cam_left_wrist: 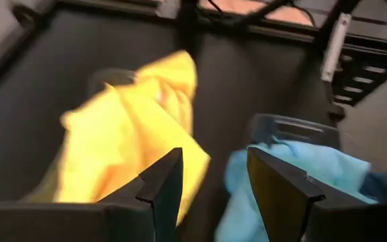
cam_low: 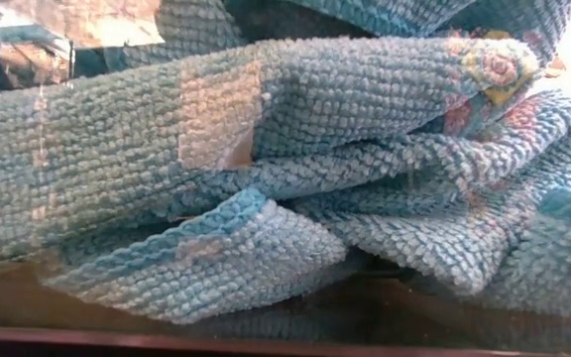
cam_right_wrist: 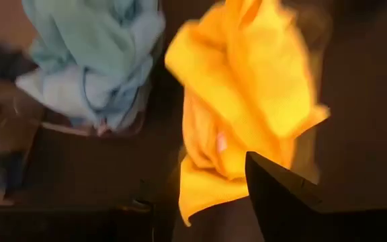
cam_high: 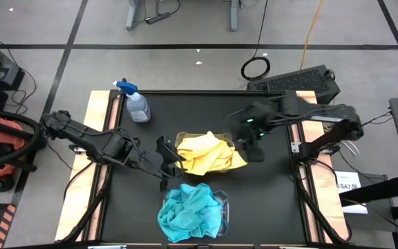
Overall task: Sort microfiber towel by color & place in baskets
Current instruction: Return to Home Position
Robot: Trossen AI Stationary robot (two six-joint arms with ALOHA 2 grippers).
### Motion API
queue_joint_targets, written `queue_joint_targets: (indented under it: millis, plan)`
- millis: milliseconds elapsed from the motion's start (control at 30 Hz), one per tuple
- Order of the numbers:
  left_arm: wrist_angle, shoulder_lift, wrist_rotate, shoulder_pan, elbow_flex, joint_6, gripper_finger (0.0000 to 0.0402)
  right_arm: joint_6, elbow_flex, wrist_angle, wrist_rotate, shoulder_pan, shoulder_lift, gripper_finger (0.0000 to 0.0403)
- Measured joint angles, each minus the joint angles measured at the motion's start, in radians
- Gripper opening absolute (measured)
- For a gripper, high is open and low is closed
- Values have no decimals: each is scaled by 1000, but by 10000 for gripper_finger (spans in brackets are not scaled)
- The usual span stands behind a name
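At the left of the dark table (cam_high: pixel 268 200) you had the left gripper (cam_high: pixel 173 158) just beside the left edge of the yellow microfiber towels (cam_high: pixel 209 153), its fingers (cam_left_wrist: pixel 163 188) a moderate gap apart and holding nothing, with a spray bottle (cam_high: pixel 137 105) standing behind it toward the table's back-left corner. In the middle, the yellow towels lay heaped in the far basket (cam_high: pixel 185 136), uppermost in the high view, and the teal-blue microfiber towels (cam_high: pixel 188 211) filled the near basket (cam_high: pixel 221 202) just below it. At the right, you had the right gripper (cam_high: pixel 253 146) at the right edge of the yellow heap; it was part open.
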Motion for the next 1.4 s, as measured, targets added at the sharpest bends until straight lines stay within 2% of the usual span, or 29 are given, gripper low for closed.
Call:
queue_joint_targets:
  millis: [400, 533, 667, 800, 1133, 1400]
  plan:
    - [-6, -106, -130, 2, 0, 147, 173, 119, -1, 13, 137, 6, -315, 160]
    - [-64, -139, -189, 2, -2, 163, 173, 155, -30, 16, 163, 6, -411, 160]
    - [-75, -203, -237, 3, -72, 134, 173, 201, -94, 26, 206, 6, -507, 160]
    - [-35, -300, -243, 3, -193, 74, 173, 244, -227, 120, 209, 6, -619, 160]
    - [282, -532, -249, 3, -540, -7, 173, 388, -718, 413, 208, 6, -941, 160]
    - [377, -668, -304, 3, -751, -112, 173, 531, -1064, 637, 229, 5, -1176, 160]
